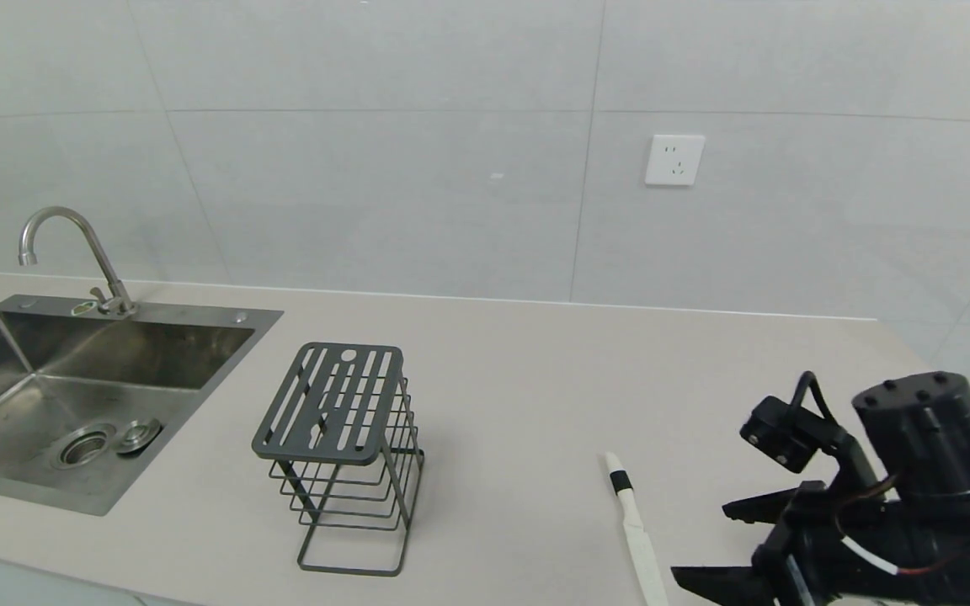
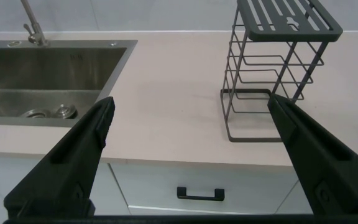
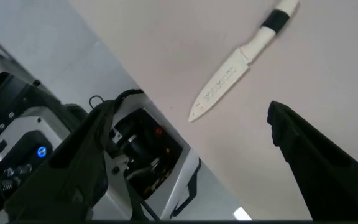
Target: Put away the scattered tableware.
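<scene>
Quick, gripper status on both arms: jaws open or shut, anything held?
Left gripper: jaws open, holding nothing.
Right gripper: jaws open, holding nothing; the knife lies free beside it.

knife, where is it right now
The white knife lies flat on the countertop, right of the wire rack and just left of the right gripper in the head view.

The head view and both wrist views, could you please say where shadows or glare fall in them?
Head view: soft, even light; the wire rack throws a faint shadow rightward on the counter; the sink shows dull reflections, no glare. Left wrist view: the left gripper, jaws open, looks dark. Right wrist view: the knife casts almost no shadow.
</scene>
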